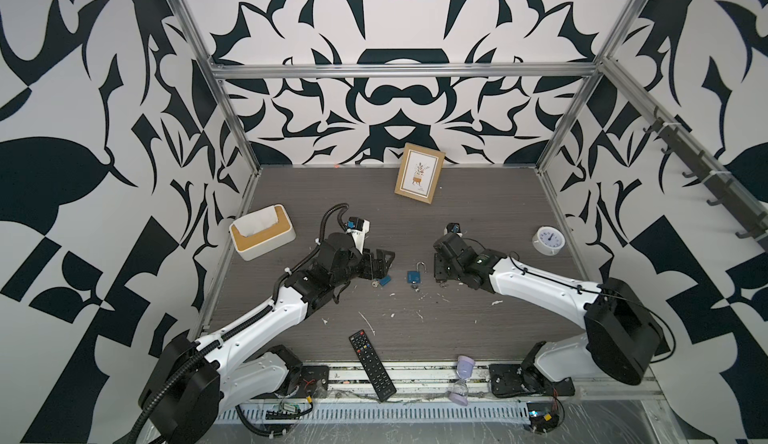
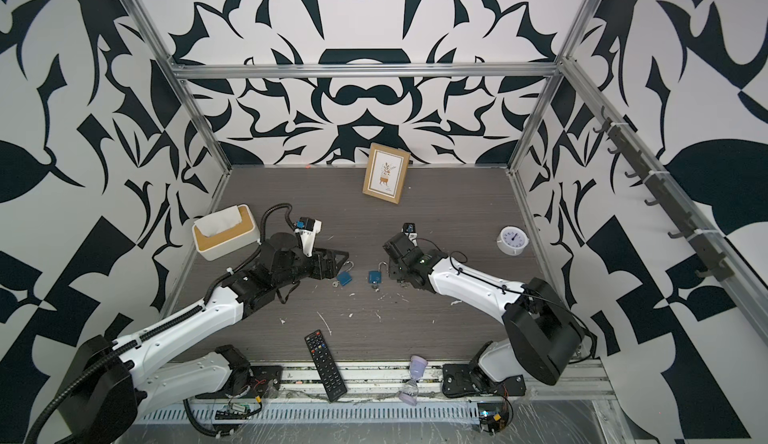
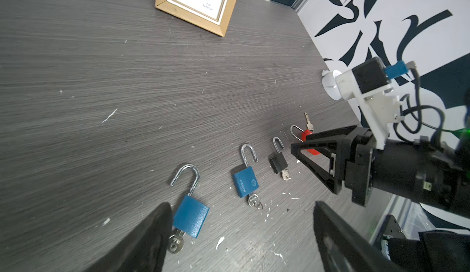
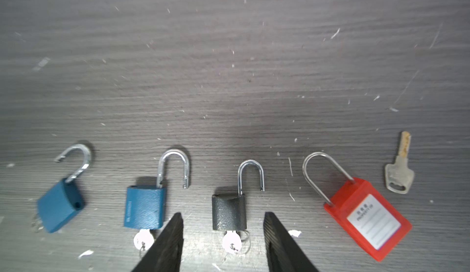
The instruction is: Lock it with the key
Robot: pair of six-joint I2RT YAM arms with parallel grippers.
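Observation:
Four padlocks lie in a row on the dark table, all but the red one with raised shackles. In the right wrist view they are a tilted blue padlock, a second blue padlock, a grey padlock and a red padlock. A loose key lies beside the red one. My right gripper is open, its fingers on either side of the grey padlock's inserted key without touching it. My left gripper is open wide, and its fingers are well above the table. In both top views the right gripper hides the grey and red padlocks.
A picture frame leans at the back wall. A tissue box sits at the left and a small white clock at the right. A remote and an hourglass lie at the front edge. White flecks dot the table.

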